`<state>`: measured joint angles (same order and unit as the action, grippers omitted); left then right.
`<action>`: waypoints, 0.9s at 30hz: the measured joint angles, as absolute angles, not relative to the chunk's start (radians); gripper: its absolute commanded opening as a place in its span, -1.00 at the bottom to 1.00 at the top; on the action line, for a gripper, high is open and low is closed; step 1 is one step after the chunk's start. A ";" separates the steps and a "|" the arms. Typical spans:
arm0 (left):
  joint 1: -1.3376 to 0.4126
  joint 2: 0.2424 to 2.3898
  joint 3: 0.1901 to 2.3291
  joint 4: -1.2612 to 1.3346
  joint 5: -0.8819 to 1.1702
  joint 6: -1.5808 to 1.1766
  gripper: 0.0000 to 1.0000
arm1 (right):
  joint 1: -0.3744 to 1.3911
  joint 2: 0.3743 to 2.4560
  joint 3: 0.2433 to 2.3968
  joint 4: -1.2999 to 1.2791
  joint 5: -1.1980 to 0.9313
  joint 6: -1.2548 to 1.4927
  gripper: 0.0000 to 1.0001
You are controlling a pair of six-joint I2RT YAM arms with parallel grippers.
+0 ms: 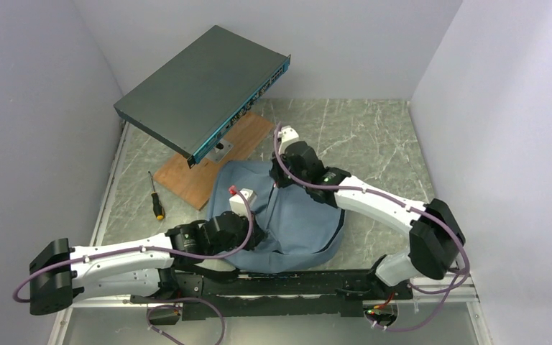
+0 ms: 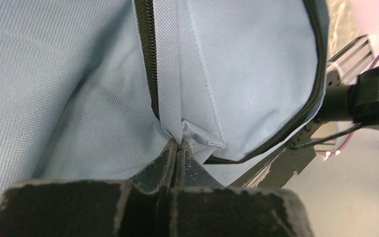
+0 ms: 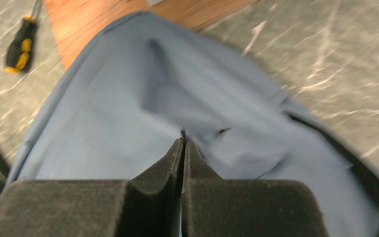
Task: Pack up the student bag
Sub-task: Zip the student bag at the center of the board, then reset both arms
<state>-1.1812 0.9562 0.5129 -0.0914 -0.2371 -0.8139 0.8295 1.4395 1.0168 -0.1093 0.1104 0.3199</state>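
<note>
Blue-grey fabric of the student bag point(image 1: 302, 223), spread just ahead of both tools, is pinched at the zipper point(image 2: 151, 59) by the closed left gripper point(image 2: 178, 144) and closed right gripper point(image 3: 183, 143); a thin fold may be lost if pulled apart sharply.

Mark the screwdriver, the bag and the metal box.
screwdriver point(image 1: 157, 206), top view, on its black and yellow handle
bag point(image 1: 302, 223), top view, on its blue fabric panel
metal box point(image 1: 194, 90), top view, on its flat top face

No writing can be read on the student bag point(image 1: 302, 215) or metal box point(image 1: 194, 93).
</note>
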 measured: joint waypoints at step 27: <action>-1.242 0.831 0.789 -0.516 -0.212 -0.642 0.99 | 0.623 1.288 1.312 -0.452 0.098 0.207 0.99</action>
<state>-1.2423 0.8314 0.7891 -0.5156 -0.2119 -0.6418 0.6228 1.2884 1.3125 -0.4522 0.0978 0.2073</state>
